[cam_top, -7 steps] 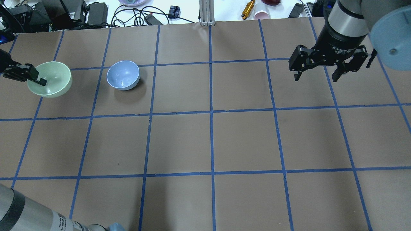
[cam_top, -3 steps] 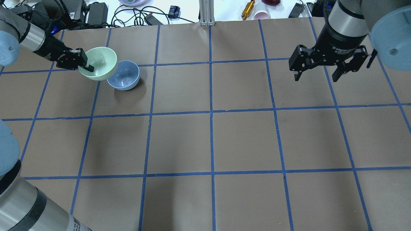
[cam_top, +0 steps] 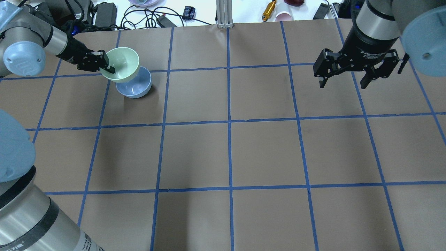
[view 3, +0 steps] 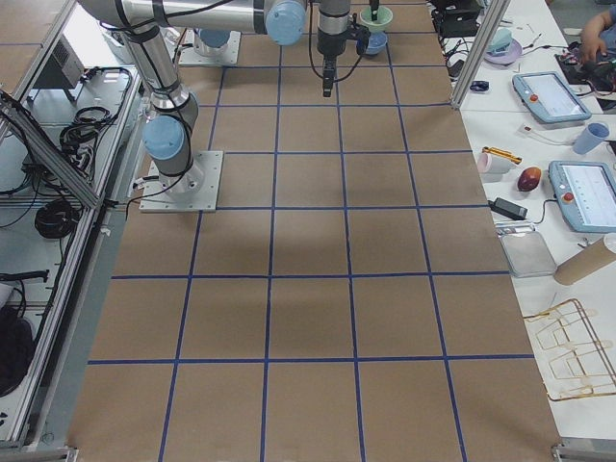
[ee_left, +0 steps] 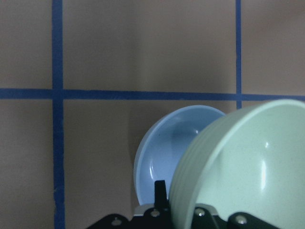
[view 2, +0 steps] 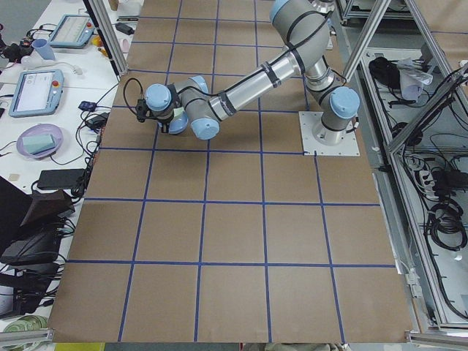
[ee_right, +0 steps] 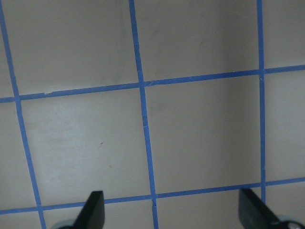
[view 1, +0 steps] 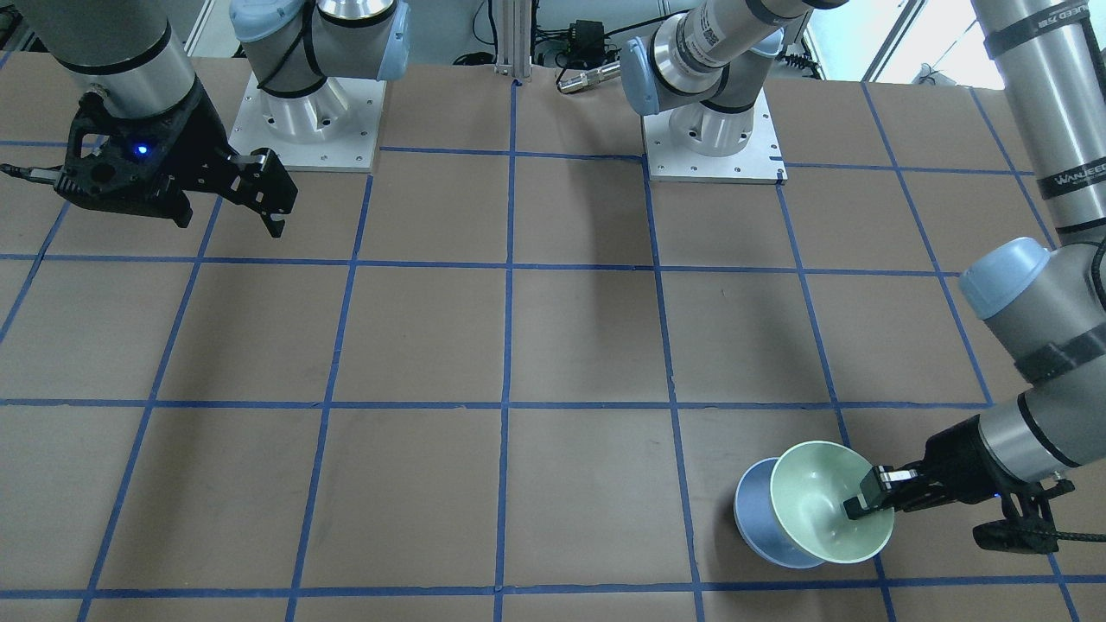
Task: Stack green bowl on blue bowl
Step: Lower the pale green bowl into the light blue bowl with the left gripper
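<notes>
The left tool (cam_top: 108, 68) is clamped on the rim of the green bowl (cam_top: 122, 63), one finger inside the wall and one outside. It holds the bowl tilted and lifted off the counter (cam_top: 264, 153). In the overhead view the green bowl overlaps the blue bowl (cam_top: 136, 88) from its eleven o'clock; I cannot tell whether they touch. Both sit at the counter's ten o'clock. At two o'clock the right tool (cam_top: 343, 84) hangs empty with its jaws spread wide. Blue tape lines (cam_top: 229, 122) grid the brown surface. Cables (cam_top: 139, 15) lie beyond the far edge.
</notes>
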Action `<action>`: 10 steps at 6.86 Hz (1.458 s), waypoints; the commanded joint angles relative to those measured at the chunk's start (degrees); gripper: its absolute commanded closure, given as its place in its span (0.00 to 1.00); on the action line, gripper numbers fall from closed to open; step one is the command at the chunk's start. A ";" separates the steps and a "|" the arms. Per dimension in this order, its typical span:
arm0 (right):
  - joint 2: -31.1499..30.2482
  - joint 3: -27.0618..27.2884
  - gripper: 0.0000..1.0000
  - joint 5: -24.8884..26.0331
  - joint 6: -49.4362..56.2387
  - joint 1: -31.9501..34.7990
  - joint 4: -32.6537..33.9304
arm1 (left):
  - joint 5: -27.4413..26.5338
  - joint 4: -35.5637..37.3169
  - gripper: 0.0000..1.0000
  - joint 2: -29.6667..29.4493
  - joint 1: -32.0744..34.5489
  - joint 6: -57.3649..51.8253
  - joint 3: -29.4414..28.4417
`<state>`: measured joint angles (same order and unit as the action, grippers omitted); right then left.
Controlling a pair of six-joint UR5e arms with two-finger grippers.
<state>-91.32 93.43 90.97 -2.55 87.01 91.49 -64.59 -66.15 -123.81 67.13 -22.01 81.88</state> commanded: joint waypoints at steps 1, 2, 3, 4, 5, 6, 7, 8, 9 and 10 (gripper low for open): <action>0.00 0.00 0.00 0.00 0.00 0.00 0.00 | 0.86 1.46 0.98 -1.17 0.28 0.30 0.03; 0.00 0.00 0.00 0.00 0.00 0.00 0.00 | 0.87 1.46 0.98 -1.34 0.28 0.30 0.29; 0.00 0.00 0.00 0.00 0.00 0.00 0.00 | 0.87 1.46 0.98 -1.34 0.28 0.21 0.30; 0.00 0.00 0.00 0.00 0.00 0.00 0.00 | 0.78 1.46 0.98 -1.69 0.28 0.21 0.30; 0.00 0.00 0.00 0.00 0.00 0.00 0.00 | 0.69 1.46 0.97 -1.96 0.28 -0.05 0.38; 0.00 0.00 0.00 0.00 0.00 0.00 0.00 | 0.43 1.46 0.79 -2.13 0.28 -0.05 0.39; 0.00 0.00 0.00 0.00 0.00 0.00 0.00 | 0.26 1.46 0.37 -2.05 0.28 0.12 0.56; 0.00 0.00 0.00 0.00 0.00 0.00 0.00 | 0.25 1.46 0.11 -1.96 0.28 1.51 0.91; 0.00 0.00 0.00 0.00 0.00 0.00 0.00 | 0.51 1.46 0.08 -1.52 0.37 3.44 0.91; 0.00 0.00 0.00 -0.09 0.00 0.00 0.00 | 0.52 1.37 0.07 -1.35 0.63 3.55 0.91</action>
<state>-91.32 93.43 90.95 -2.55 87.01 91.49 -64.15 -64.71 -125.44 67.55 -19.28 82.75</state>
